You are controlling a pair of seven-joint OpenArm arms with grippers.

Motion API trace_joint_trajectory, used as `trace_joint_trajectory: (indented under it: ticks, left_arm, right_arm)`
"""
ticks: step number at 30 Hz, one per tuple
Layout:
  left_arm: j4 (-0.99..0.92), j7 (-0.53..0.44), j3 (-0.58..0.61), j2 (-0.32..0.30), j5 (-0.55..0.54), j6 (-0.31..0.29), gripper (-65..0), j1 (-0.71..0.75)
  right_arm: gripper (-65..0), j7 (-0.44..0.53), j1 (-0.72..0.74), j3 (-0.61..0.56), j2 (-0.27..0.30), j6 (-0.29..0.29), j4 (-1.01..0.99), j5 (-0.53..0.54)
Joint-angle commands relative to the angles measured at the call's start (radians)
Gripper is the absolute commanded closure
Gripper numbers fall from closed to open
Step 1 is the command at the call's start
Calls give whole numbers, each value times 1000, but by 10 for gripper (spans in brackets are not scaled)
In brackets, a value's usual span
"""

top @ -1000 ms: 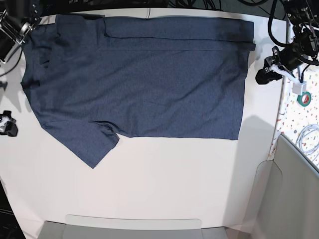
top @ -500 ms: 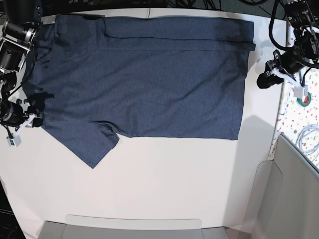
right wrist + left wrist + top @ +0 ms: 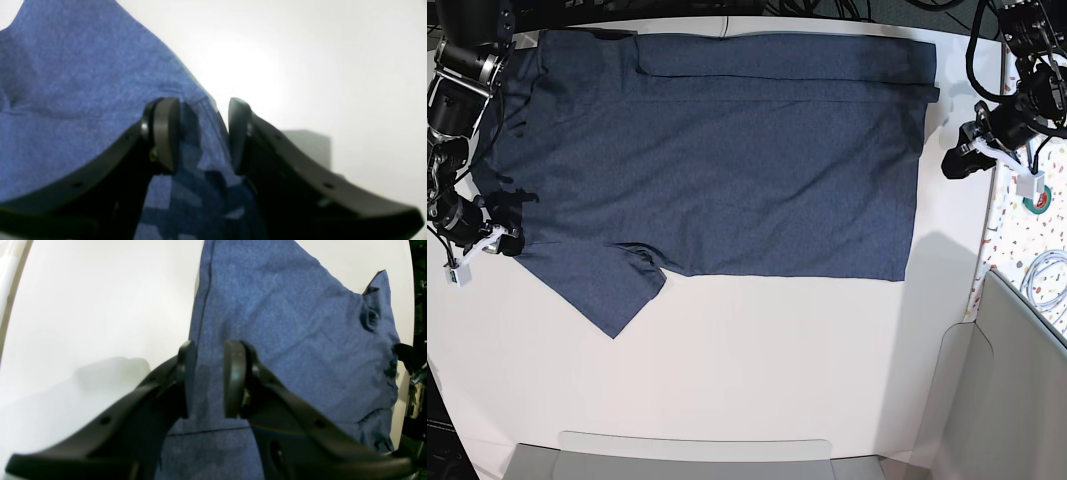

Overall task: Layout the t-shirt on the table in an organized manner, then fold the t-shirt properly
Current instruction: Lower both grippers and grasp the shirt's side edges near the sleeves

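Left end effector (image 3: 206, 376): we see parted jaws over the dark navy heathered cloth t-shirt (image 3: 727, 150) hem.
Right end effector (image 3: 201, 133): jaws apart (sleeve edge between them), smooth white tabletop (image 3: 757, 370) beyond.

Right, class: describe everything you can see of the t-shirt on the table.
The t-shirt is dark navy, heathered cloth, spread nearly flat on the white table, its far edge folded over in a band. One short sleeve angles out toward the near side, slightly rumpled where it joins the body. No lettering shows. The right gripper sits at the shoulder edge, jaws apart with cloth between them. The left gripper is beside the hem end, jaws apart.
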Motion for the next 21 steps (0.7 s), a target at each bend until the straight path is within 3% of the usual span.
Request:
trace_joint_trajectory:
  ticks: [1, 12, 14, 17, 21]
  left_arm:
    - [14, -13, -8, -18, -17, -6, -151, -2]
    - [14, -13, -13, -19, -17, -6, -151, -3]
    - [14, -13, -13, -21, -17, -6, -151, -7]
    - [11, -13, -13, -24, -16, -6, -151, -60]
    - [-93, -4, 9, -24, 63, -6, -152, -200]
  right_arm:
    - [-240, -21, 13, -1, 16, 6, 4, -16]
    - [-234, -23, 11, -5, -39, 6, 5, -16]
    - [-166, -23, 7, -7, -39, 6, 7, -16]
    - [0, -23, 2, -7, -35, 6, 10, -18]
    - [0, -21, 2, -37, -36, 6, 13, -76]
